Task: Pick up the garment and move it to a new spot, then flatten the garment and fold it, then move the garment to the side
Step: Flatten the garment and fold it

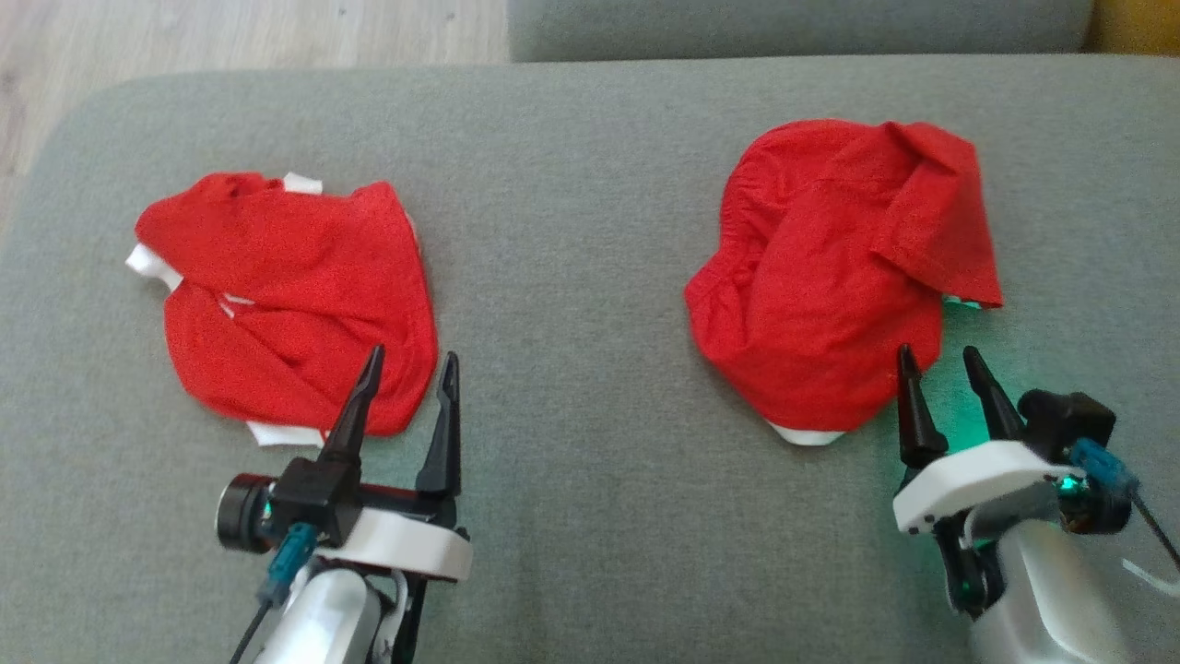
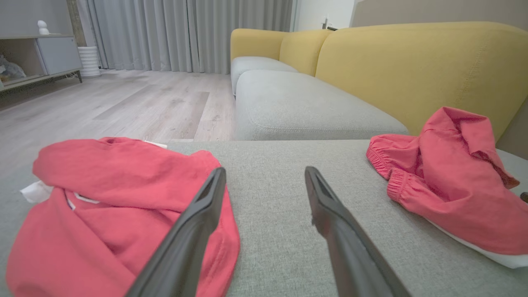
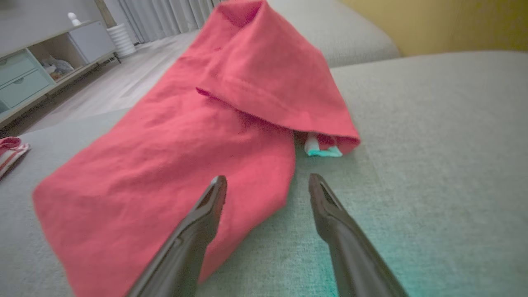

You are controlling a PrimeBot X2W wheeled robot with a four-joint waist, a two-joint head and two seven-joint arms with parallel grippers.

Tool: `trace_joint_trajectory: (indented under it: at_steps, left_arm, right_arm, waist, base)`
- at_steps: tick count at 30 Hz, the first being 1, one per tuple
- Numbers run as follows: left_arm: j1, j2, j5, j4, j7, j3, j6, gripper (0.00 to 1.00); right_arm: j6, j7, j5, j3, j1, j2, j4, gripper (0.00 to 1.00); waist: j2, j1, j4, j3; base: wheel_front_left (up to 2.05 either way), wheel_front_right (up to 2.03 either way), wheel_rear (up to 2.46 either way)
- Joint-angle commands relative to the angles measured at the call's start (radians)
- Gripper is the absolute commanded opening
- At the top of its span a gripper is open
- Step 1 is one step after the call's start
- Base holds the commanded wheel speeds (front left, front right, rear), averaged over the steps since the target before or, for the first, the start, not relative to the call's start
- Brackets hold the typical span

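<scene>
At the near edge, left hand (image 1: 411,355): fingers apart, empty, one tip over the left garment (image 1: 295,304).
Right hand (image 1: 938,351): fingers apart, empty, one tip over the right garment (image 1: 820,277).
Left garment: red, crumpled (white trim peeking out), lying on the cushion (image 1: 572,277).
Right garment: red, bunched, well apart from the other.
Cushion: grey fabric.

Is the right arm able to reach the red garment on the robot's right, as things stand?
Probably yes. The right gripper is open at the near edge of the right garment, and nothing lies between them on the grey cushion.
</scene>
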Motion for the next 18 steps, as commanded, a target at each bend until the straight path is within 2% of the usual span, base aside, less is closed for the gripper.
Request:
trace_joint_trajectory:
  at_steps: [1, 5, 9, 10, 11, 14, 18]
  left_arm:
    - [-0.044, 0.003, 0.008, -0.021, -0.011, 0.024, -0.003, 1.0]
    - [-0.056, -0.001, 0.011, -0.011, -0.011, 0.018, -0.008, 1.0]
    - [-0.063, -0.003, 0.013, -0.004, -0.012, 0.018, -0.007, 1.0]
    - [-0.064, -0.003, 0.013, -0.002, -0.012, 0.019, -0.006, 1.0]
    - [-0.065, -0.003, 0.013, 0.0, -0.012, 0.02, -0.005, 1.0]
    - [-0.062, -0.001, 0.012, 0.006, -0.012, 0.024, -0.002, 1.0]
    - [-0.046, -0.014, -0.015, 0.004, -0.012, 0.038, -0.005, 1.0]
  right_arm:
    - [-0.001, 0.003, 0.015, 0.018, -0.048, -0.004, 0.011, 1.0]
    - [-0.001, 0.015, 0.034, 0.014, -0.114, -0.004, 0.135, 1.0]
    - [-0.001, 0.009, 0.071, 0.07, -0.164, -0.004, 0.229, 1.0]
    - [-0.001, -0.001, 0.065, 0.073, -0.174, -0.004, 0.246, 0.35]
    - [-0.001, -0.014, 0.058, 0.073, -0.183, -0.004, 0.259, 0.0]
    - [-0.001, -0.051, 0.026, 0.045, -0.202, -0.004, 0.283, 0.0]
    - [-0.001, -0.077, -0.096, -0.033, -0.196, -0.004, 0.252, 0.0]
  waist:
    - [0.0, -0.0001, 0.015, 0.015]
    - [0.0, -0.0001, 0.025, 0.026]
    - [0.0, -0.0001, 0.025, 0.028]
    - [0.0, -0.0001, 0.023, 0.027]
    - [0.0, -0.0001, 0.018, 0.024]
    - [0.0, -0.0001, 0.002, 0.008]
    - [0.0, -0.0001, -0.029, -0.026]
  base:
    - [0.0, 0.0, 0.0]
    - [0.0, 0.0, 0.0]
    - [0.0, 0.0, 0.0]
    - [0.0, 0.0, 0.0]
    - [0.0, 0.0, 0.0]
    - [0.0, 0.0, 0.0]
    - [0.0, 0.0, 0.0]
